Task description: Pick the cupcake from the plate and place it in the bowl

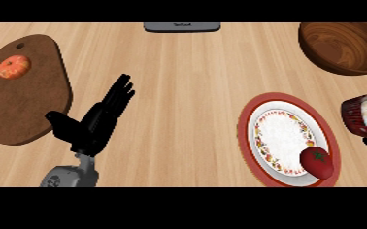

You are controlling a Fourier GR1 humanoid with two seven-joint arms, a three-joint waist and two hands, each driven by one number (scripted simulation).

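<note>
The cupcake point(356, 115) shows only as a dark, ribbed shape cut off by the right edge of the frame, just beside the plate point(252, 140) and below the bowl point(337, 46). It is no longer on the plate, and it seems to be in transit, carried by the right hand, which is out of view. So I judge the step in hand to be the carry from plate to bowl.

The next move calls for lifting the cupcake up the frame to the wooden bowl at the upper right, getting it over the rim, and letting it down inside.

The left hand point(90, 123) rests at the lower left, fingers straight and close together, holding nothing, its thumb over the edge of the board point(36, 102). It has no part in this step. A tomato point(317, 161) sits on the plate's lower right rim, and an apple point(13, 67) lies on the board at the upper left.

A grey device point(181, 26) at the top centre bears a small mark (too faint to read). No other writing shows.
</note>
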